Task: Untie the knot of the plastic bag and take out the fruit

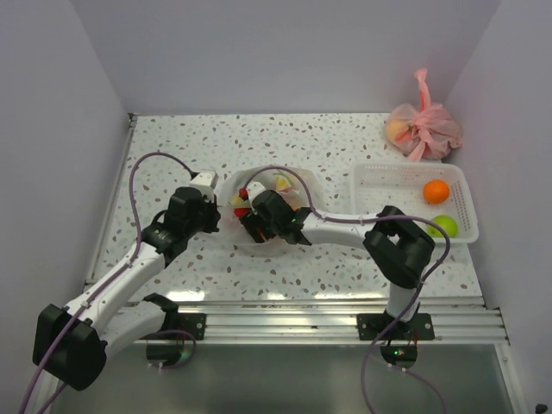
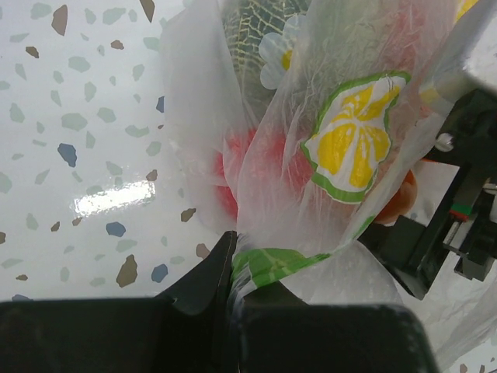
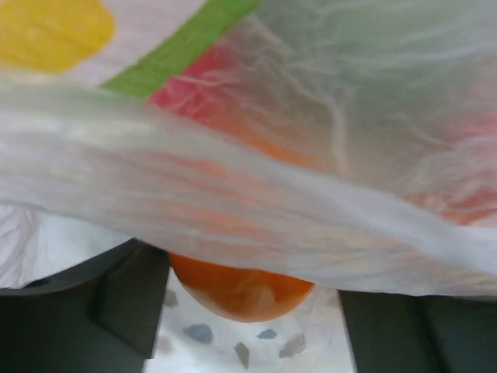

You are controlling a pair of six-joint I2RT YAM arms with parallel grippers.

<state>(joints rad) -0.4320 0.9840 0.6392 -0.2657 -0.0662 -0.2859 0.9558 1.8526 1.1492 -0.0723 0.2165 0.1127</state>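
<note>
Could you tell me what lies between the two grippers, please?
Only the plastic bag, fruit inside it, lies between the left gripper and the right gripper, as the top external view shows.

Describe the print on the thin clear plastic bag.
Yellow citrus slices on white, edged green, on the thin clear plastic bag; best in left wrist view.
</note>
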